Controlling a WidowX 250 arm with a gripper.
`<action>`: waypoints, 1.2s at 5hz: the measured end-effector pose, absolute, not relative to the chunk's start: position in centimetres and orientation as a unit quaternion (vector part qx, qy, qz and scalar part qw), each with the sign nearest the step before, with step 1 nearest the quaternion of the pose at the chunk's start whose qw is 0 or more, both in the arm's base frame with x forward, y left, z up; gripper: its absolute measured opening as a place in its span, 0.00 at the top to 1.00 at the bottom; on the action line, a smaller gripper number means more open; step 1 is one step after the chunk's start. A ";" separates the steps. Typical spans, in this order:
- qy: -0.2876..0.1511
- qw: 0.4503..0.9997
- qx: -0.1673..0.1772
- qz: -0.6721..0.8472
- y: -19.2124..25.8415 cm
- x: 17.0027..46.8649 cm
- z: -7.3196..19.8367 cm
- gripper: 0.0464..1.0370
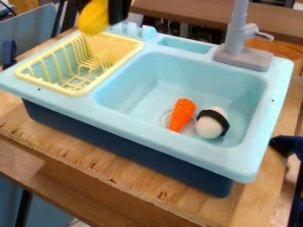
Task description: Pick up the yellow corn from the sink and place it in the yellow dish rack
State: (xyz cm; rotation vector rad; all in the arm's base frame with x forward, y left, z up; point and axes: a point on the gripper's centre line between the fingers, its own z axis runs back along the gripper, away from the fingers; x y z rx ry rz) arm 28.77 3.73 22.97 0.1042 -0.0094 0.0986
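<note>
yellow toy [94, 18]: bright yellow, rounded lower end, upper part cut off by top edge | place: above far end of pale-yellow dish rack [79, 92] | gripper [99, 9]: black fingers clamped on yellow toy | blue basin [127, 84]: orange carrot [182, 114], black-banded white toy [209, 127]

The black gripper [98, 17] has a dark, blocky finger [120, 9] with a fairly straight outer edge

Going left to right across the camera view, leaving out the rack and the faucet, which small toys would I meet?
Yellow toy held in the black fingers → orange toy carrot in the sink → white toy with a black band, also in the sink.
</note>
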 end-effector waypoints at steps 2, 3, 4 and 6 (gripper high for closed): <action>-0.015 0.994 -0.052 0.091 8.7 27.5 18.0 0.44; -0.019 0.992 -0.062 0.106 10.4 28.1 16.9 0.44; -0.015 0.991 -0.066 0.115 11.1 28.8 15.6 0.44; -0.017 0.990 -0.046 0.132 12.4 29.4 14.6 0.44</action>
